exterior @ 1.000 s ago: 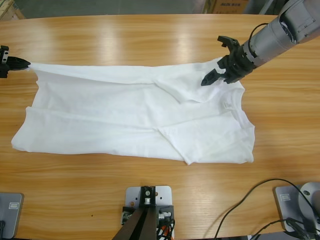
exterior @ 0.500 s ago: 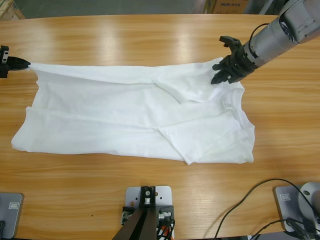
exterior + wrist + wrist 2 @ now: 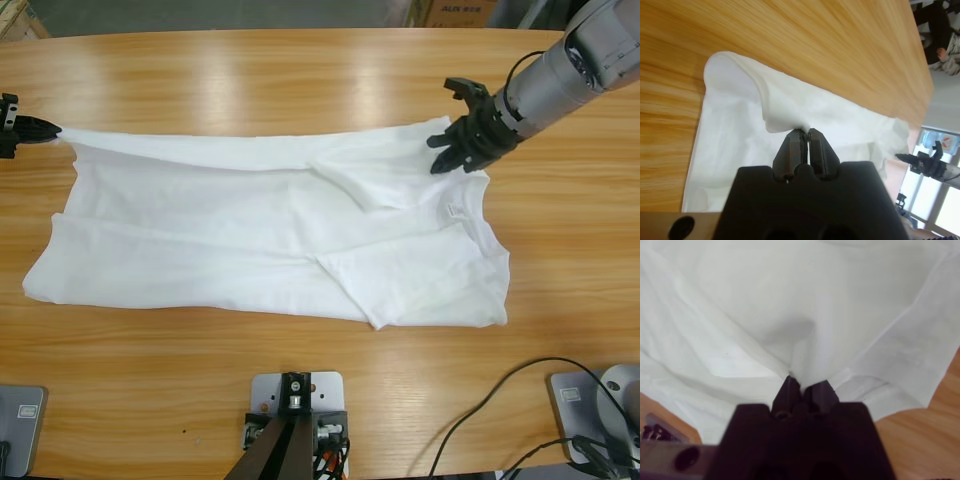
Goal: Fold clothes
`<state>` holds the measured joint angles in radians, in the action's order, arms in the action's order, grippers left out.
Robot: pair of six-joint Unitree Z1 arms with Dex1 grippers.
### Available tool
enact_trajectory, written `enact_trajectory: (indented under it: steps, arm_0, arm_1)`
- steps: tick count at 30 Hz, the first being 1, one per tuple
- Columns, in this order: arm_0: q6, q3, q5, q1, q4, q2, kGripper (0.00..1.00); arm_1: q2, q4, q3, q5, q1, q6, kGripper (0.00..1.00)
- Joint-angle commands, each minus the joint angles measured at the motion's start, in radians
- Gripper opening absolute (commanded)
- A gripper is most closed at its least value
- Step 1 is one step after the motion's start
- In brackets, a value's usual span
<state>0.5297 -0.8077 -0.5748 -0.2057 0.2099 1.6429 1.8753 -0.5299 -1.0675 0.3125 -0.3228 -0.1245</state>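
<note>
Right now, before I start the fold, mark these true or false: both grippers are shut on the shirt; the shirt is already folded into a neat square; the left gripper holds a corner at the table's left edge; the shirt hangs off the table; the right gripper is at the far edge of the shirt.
1. Both grippers, left gripper and right gripper, are shut on the T-shirt: true.
2. Folded into a neat square: false. It lies spread out wide, with one sleeve turned over.
3. Left gripper holds a corner at the left edge: true.
4. Shirt hangs off the table: false. It lies wholly on the wood.
5. Right gripper at the far edge: true.
</note>
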Motion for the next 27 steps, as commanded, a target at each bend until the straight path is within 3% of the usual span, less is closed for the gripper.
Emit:
enact_trajectory:
  steps: [1, 10, 27]
  arm_0:
    - [-0.009, 0.009, -0.014, 0.007, 0.029, -0.022, 0.0]
    - [-0.008, -0.015, -0.014, 0.014, 0.059, -0.06, 0.0]
    - [-0.019, -0.018, -0.013, 0.003, 0.082, -0.059, 0.0]
  arm_1:
    - [-0.09, -0.142, -0.106, -0.027, 0.014, 0.018, 0.0]
    - [-0.109, -0.298, -0.284, -0.029, 0.027, 0.025, 0.0]
    - [-0.16, -0.308, -0.193, -0.037, 0.078, 0.026, 0.0]
